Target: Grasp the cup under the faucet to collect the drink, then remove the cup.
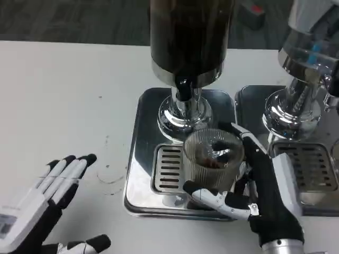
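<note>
Cup (212, 159), a clear ribbed tumbler with a little dark drink pooled at its bottom, stands upright on the slotted metal grille (170, 168) of the drip tray, to the right of and in front of the black faucet. The right hand (254, 185) holds it: white-and-black fingers (212, 197) wrap across the near side of the ribbed wall, and another lies along the far right of its rim. The hand's glossy black palm and white back rise from the silver forearm at the lower right.

Nearest on the other side, the left hand (50, 203) hovers over the white desk (63, 95) at the lower left, palm sideways, holding nothing, its long white fingers with black tips (79, 161) spread and pointing away, well apart from the tray.

The drip tray (139, 174) is a rounded rectangle of mirror-polished steel with a raised lip. Behind the cup, the flared chrome pedestal (184, 114) of the drink dispenser rises from the tray. Above it sits the black faucet (184, 87), then the dispenser's dark cylindrical tank (188, 37) banded with chrome at its base.

To the right, a second dispenser (296, 100) of the same shiny build stands on its own tray with a slotted grille (312, 164).
</note>
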